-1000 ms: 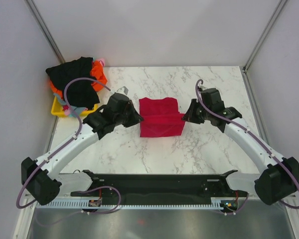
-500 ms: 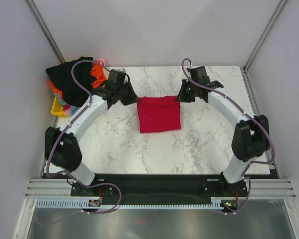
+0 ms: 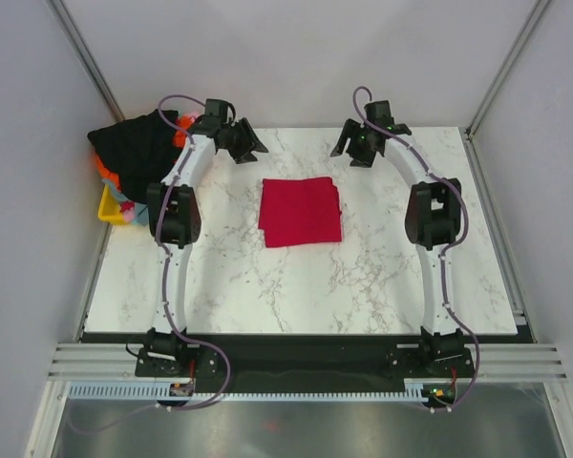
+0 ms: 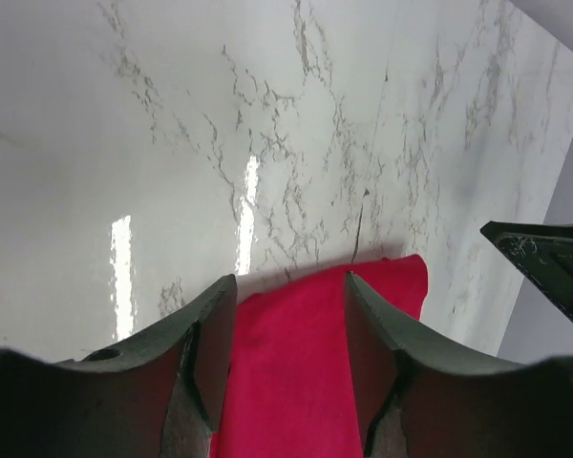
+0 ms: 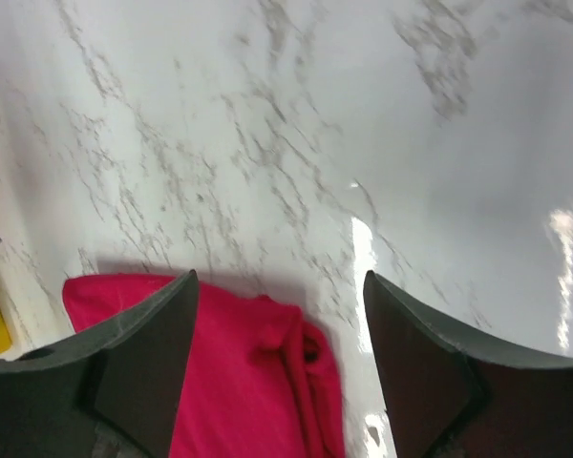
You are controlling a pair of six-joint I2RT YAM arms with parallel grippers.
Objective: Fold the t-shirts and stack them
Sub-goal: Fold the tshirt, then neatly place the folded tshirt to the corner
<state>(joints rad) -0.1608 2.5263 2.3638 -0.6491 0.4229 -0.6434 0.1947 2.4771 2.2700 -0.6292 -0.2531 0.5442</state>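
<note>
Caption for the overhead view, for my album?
Left arm and right arm reach past a folded red t-shirt; more shirts piled left.

Folded t-shirt [image 3: 301, 211] at centre of table [image 3: 382, 277], heap of t-shirts [image 3: 134, 151] on bin [image 3: 110, 207] at far left edge

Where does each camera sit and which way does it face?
Top external: above, behind the bases, looking down at the table; both arms, left hand, right hand show.
Left wrist: on the left arm, facing the red t-shirt between its open fingers.
Right wrist: on the right arm, same, fingers open.
Shared: all see the red t-shirt.
</note>
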